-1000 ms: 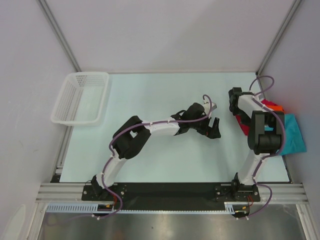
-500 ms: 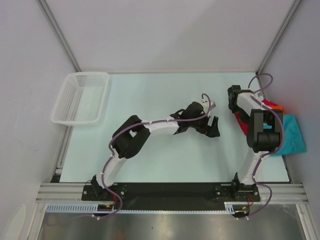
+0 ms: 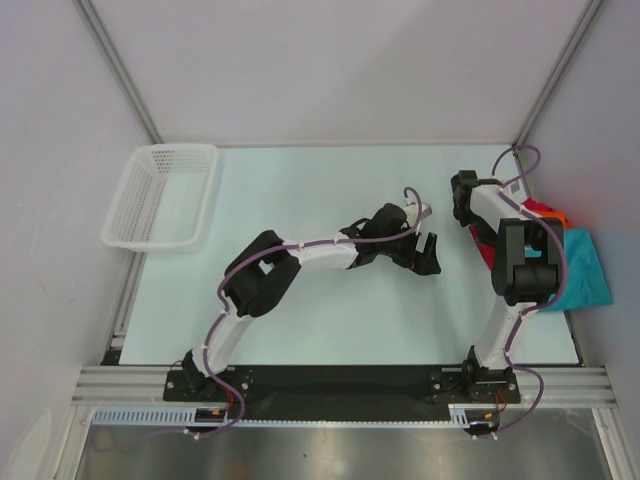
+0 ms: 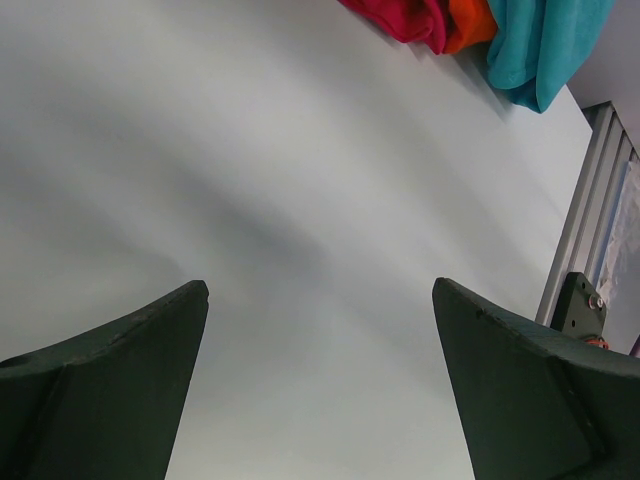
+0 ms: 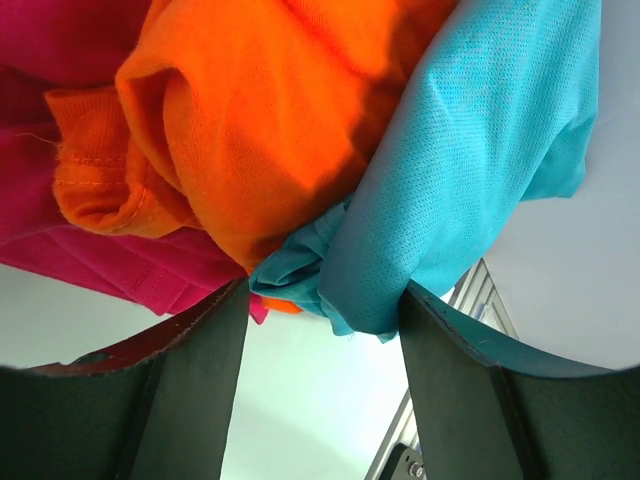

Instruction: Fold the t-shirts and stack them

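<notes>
Heap of t-shirts (image 5: 250,130), no clear axis; left fingers (image 4: 100,390) spread wide, right fingers (image 5: 185,395) part open.

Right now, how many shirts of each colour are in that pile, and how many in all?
Teal shirt: 1
Orange shirt: 1
Magenta shirt: 1
Total: 3
</notes>
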Robot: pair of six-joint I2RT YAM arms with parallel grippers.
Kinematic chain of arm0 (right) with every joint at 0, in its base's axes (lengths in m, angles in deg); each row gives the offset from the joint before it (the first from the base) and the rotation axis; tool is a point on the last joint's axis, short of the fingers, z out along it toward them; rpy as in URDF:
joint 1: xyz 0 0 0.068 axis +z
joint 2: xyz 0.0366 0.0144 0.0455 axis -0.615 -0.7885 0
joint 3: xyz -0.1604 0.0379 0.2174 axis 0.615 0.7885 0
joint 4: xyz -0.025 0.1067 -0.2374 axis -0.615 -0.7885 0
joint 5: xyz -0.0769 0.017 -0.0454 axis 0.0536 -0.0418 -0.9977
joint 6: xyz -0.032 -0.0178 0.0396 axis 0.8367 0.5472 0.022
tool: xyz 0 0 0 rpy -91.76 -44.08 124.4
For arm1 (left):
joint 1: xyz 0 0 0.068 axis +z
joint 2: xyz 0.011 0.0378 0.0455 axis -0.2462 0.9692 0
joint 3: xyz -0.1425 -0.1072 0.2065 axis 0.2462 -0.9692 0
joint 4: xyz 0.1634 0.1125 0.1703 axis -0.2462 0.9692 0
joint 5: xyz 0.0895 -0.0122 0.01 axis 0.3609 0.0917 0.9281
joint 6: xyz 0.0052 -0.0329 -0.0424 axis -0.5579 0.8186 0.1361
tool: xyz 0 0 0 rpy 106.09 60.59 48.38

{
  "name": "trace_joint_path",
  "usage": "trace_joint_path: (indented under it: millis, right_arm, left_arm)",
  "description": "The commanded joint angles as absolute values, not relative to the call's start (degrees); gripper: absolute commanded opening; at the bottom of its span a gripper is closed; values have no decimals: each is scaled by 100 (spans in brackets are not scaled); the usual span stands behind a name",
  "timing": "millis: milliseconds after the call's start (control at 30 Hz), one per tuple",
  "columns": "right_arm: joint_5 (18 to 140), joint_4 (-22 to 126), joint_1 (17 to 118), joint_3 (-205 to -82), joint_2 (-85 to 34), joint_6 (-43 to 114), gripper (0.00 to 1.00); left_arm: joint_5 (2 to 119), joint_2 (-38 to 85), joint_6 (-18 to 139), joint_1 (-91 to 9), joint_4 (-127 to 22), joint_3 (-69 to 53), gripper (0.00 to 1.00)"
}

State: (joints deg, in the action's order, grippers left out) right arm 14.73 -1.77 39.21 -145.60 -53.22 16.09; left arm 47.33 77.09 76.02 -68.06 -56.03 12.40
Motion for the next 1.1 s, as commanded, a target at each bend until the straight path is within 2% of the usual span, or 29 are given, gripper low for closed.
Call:
trace_joint_path:
  millis: [0,367,467,500,567,600,1067]
  right_arm:
    - [1229,-132,3839,-14563,-5223,1497,65]
    - [1238,35,3619,-14184,-5258,1488,64]
    - [1247,61,3602,-14167,-5223,1506,51]
    - [1238,53,3593,-14167,-5197,1497,31]
    - [1221,61,3584,-14167,-5161,1480,6]
    - [1203,62,3584,-14167,-5127,1471,0]
    - [711,290,3681,-14193,-4169,1620,0]
  left_arm:
    - [4624,7502,7670,-6769,-5840,1220,99]
    - [4606,7484,7678,-6769,-5867,1193,100]
    - [4589,7493,7679,-6769,-5867,1185,100]
    - [4589,7493,7687,-6769,-5867,1185,100]
    - [4580,7502,7687,-6769,-5876,1193,100]
    - [4580,7502,7696,-6769,-5876,1202,100]
    - [4536,7511,7722,-6778,-5876,1264,99]
